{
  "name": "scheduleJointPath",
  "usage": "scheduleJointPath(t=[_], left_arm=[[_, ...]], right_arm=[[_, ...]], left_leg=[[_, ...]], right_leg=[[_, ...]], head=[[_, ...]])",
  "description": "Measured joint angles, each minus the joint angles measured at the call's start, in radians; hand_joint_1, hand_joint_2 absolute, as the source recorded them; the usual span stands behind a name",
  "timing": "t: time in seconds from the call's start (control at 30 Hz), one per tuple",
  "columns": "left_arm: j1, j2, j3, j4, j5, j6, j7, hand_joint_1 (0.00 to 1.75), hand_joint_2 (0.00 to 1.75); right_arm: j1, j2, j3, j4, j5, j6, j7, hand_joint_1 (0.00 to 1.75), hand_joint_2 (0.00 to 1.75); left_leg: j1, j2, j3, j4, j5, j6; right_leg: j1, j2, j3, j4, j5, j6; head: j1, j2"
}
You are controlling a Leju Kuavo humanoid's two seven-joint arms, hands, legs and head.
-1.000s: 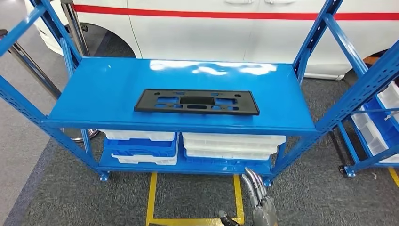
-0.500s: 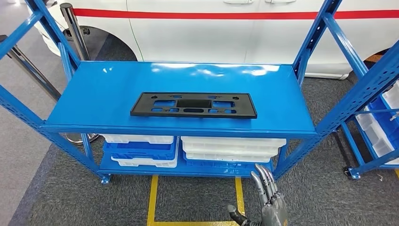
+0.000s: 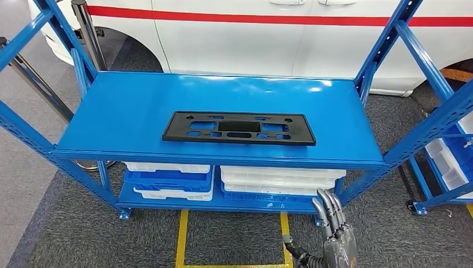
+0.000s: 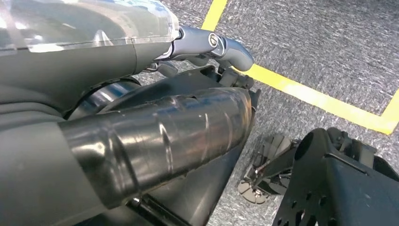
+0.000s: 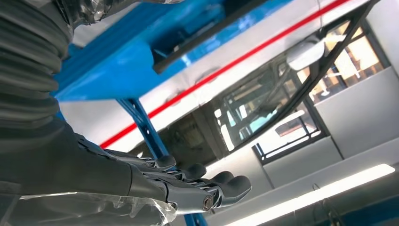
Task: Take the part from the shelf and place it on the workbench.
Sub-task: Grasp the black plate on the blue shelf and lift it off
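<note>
On the upper deck of the blue shelf (image 3: 139, 120), from the head view, you are looking at the part (image 3: 239, 128): a flat black plate, long and thin, pierced with cutouts, lying nearer the front edge than the back. It is looking like moulded plastic, so expect it to be light and fairly stiff but prone to flexing along its length; the glossy deck gives little purchase underneath, so plan on taking it by a long edge or hooking through a cutout. Your right hand (image 3: 333, 234) is raised in front of the shelf, fingers straight and apart, holding nothing.

At the left wrist, your left hand (image 4: 207, 44) is pointing down at grey carpet and a yellow floor line (image 4: 301, 92); I cannot tell how its fingers are lying.

At the right wrist, the fingers (image 5: 207, 186) are lying extended, grasping nothing, in front of the shelf.
</note>
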Motion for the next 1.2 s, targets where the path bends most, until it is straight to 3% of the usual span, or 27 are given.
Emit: scheduleJointPath(t=[0.1, 0.13, 0.17, 0.2, 0.27, 0.33, 0.43, 0.53, 0.57, 0.63, 0.67, 0.7, 0.73, 0.8, 0.87, 1.03, 1.07, 1.13, 1.17, 1.2], left_arm=[[0.000, 0.000, 0.000, 0.000, -0.004, 0.000, -0.002, 0.00, 0.00], [0.000, 0.000, 0.000, 0.000, -0.004, 0.000, -0.002, 0.00, 0.00], [0.000, 0.000, 0.000, 0.000, -0.005, 0.000, -0.003, 0.00, 0.00], [0.000, 0.000, 0.000, 0.000, -0.005, 0.000, -0.003, 0.00, 0.00], [-0.001, -0.001, 0.000, 0.000, -0.006, 0.000, -0.003, 0.00, 0.00], [-0.001, -0.001, 0.000, 0.000, -0.007, 0.000, -0.003, 0.00, 0.00], [-0.002, -0.001, 0.000, 0.000, -0.008, -0.001, -0.002, 0.00, 0.00], [-0.002, -0.001, 0.000, 0.000, -0.009, -0.002, -0.002, 0.00, 0.00], [-0.002, 0.000, 0.000, 0.000, -0.010, -0.002, -0.001, 0.00, 0.00], [-0.002, 0.000, 0.000, 0.000, -0.010, -0.004, -0.001, 0.00, 0.00], [-0.002, 0.001, 0.000, 0.000, -0.010, -0.004, -0.001, 0.00, 0.00], [-0.002, 0.001, 0.000, 0.000, -0.010, -0.005, -0.001, 0.00, 0.00], [-0.002, 0.001, 0.000, 0.000, -0.010, -0.005, -0.001, 0.00, 0.00], [-0.002, 0.001, 0.000, 0.000, -0.010, -0.005, 0.000, 0.00, 0.00], [-0.002, 0.001, 0.000, 0.001, -0.010, -0.006, 0.000, 0.00, 0.00], [-0.002, 0.001, 0.000, 0.001, -0.014, -0.008, 0.001, 0.00, 0.00], [-0.002, 0.000, 0.000, 0.001, -0.016, -0.009, 0.001, 0.00, 0.00], [-0.002, 0.000, 0.000, 0.001, -0.020, -0.010, 0.001, 0.00, 0.00], [-0.002, 0.000, 0.000, 0.001, -0.021, -0.010, 0.001, 0.00, 0.00], [-0.002, 0.000, 0.000, 0.001, -0.021, -0.011, 0.001, 0.00, 0.00]], right_arm=[[0.001, -0.007, -0.020, -0.010, 0.004, 0.000, 0.013, 0.00, 1.75], [0.001, -0.011, -0.024, -0.010, 0.004, 0.000, 0.016, 0.00, 1.75], [0.001, -0.015, -0.028, -0.010, 0.004, 0.000, 0.018, 0.00, 1.75], [0.001, -0.017, -0.031, -0.010, 0.004, 0.000, 0.018, 0.00, 1.75], [0.000, -0.019, -0.037, -0.010, 0.004, 0.000, 0.019, 0.00, 1.75], [-0.001, -0.019, -0.041, -0.011, 0.004, 0.000, 0.019, 0.00, 1.75], [-0.001, -0.019, -0.044, -0.012, 0.004, 0.000, 0.019, 0.00, 1.75], [-0.002, -0.019, -0.045, -0.013, 0.004, 0.000, 0.020, 0.00, 1.75], [-0.002, -0.019, -0.046, -0.013, 0.003, 0.000, 0.021, 0.00, 1.75], [-0.002, -0.019, -0.047, -0.013, 0.001, 0.000, 0.024, 0.00, 1.75], [-0.002, -0.019, -0.047, -0.013, 0.000, 0.000, 0.026, 0.00, 1.75], [-0.002, -0.019, -0.048, -0.013, 0.000, 0.000, 0.028, 0.00, 1.75], [-0.002, -0.019, -0.049, -0.013, 0.000, 0.000, 0.029, 0.00, 1.75], [-0.002, -0.019, -0.050, -0.013, 0.000, 0.000, 0.031, 0.00, 1.75], [-0.004, -0.020, -0.051, -0.013, 0.000, 0.000, 0.036, 0.00, 1.75], [-0.025, -0.046, -0.048, -0.011, -0.015, 0.000, 0.081, 0.00, 1.75], [-0.032, -0.057, -0.044, -0.008, -0.027, 0.000, 0.093, 0.00, 1.75], [-0.045, -0.081, -0.033, -0.002, -0.051, 0.000, 0.112, 0.00, 1.75], [-0.049, -0.090, -0.027, 0.002, -0.059, 0.000, 0.117, 0.00, 1.75], [-0.051, -0.098, -0.022, 0.006, -0.063, 0.000, 0.120, 0.00, 1.75]], left_leg=[[-0.003, 0.002, 0.008, -0.002, -0.006, 0.013], [-0.005, 0.001, 0.011, -0.002, -0.010, 0.016], [-0.007, 0.000, 0.016, -0.002, -0.014, 0.017], [-0.008, -0.002, 0.023, -0.001, -0.018, 0.017], [-0.011, -0.004, 0.038, -0.001, -0.029, 0.013], [-0.014, -0.005, 0.045, -0.001, -0.040, 0.004], [-0.013, -0.005, 0.048, -0.005, -0.047, -0.009], [-0.013, -0.001, 0.041, 0.031, -0.073, -0.025], [-0.012, -0.001, 0.018, 0.079, -0.097, -0.031], [-0.007, 0.000, -0.058, 0.214, -0.153, -0.040], [-0.005, 0.000, -0.094, 0.269, -0.165, -0.043], [-0.003, 0.000, -0.113, 0.288, -0.155, -0.045], [0.000, 0.000, -0.112, 0.267, -0.123, -0.047], [0.002, 0.002, -0.066, 0.138, -0.033, -0.043], [0.000, 0.002, -0.025, 0.035, 0.010, -0.034], [-0.002, 0.001, -0.005, 0.001, 0.008, -0.003], [0.000, 0.001, 0.001, -0.005, 0.009, 0.003], [-0.001, 0.003, 0.005, -0.007, 0.004, 0.011], [-0.002, 0.002, 0.007, -0.007, 0.002, 0.013], [-0.002, 0.001, 0.011, -0.007, -0.002, 0.014]], right_leg=[[0.000, 0.001, -0.103, 0.186, -0.076, 0.005], [0.000, 0.001, -0.133, 0.231, -0.082, 0.006], [0.000, 0.001, -0.144, 0.236, -0.065, 0.004], [0.001, 0.001, -0.137, 0.205, -0.032, 0.001], [0.007, 0.002, -0.084, 0.073, 0.050, -0.013], [0.015, 0.002, -0.045, -0.017, 0.080, -0.024], [0.019, 0.004, -0.039, -0.032, 0.073, -0.031], [0.009, 0.003, -0.024, -0.048, 0.072, -0.042], [0.006, 0.001, -0.017, -0.052, 0.070, -0.046], [0.006, -0.002, -0.010, -0.053, 0.063, -0.052], [0.007, -0.002, -0.007, -0.053, 0.059, -0.053], [0.006, -0.002, -0.002, -0.052, 0.054, -0.053], [0.006, -0.001, 0.006, -0.051, 0.048, -0.051], [0.006, 0.000, 0.022, -0.049, 0.035, -0.045], [0.008, 0.002, 0.029, -0.045, 0.022, -0.035], [0.004, 0.002, 0.024, -0.022, -0.003, -0.006], [0.003, 0.002, 0.005, 0.017, -0.023, -0.002], [0.001, 0.002, -0.067, 0.147, -0.077, 0.006], [0.001, 0.002, -0.104, 0.205, -0.092, 0.009], [0.000, 0.002, -0.129, 0.235, -0.087, 0.010]], head=[[0.000, 0.000], [0.000, 0.000], [0.000, 0.000], [0.000, 0.000], [0.000, 0.000], [0.000, 0.000], [0.000, 0.000], [-0.003, 0.000], [-0.005, 0.000], [-0.007, 0.000], [-0.007, 0.000], [-0.007, 0.000], [-0.007, 0.000], [-0.006, 0.000], [-0.006, 0.000], [-0.005, 0.000], [-0.005, 0.000], [-0.004, 0.000], [-0.004, 0.000], [-0.004, 0.000]])
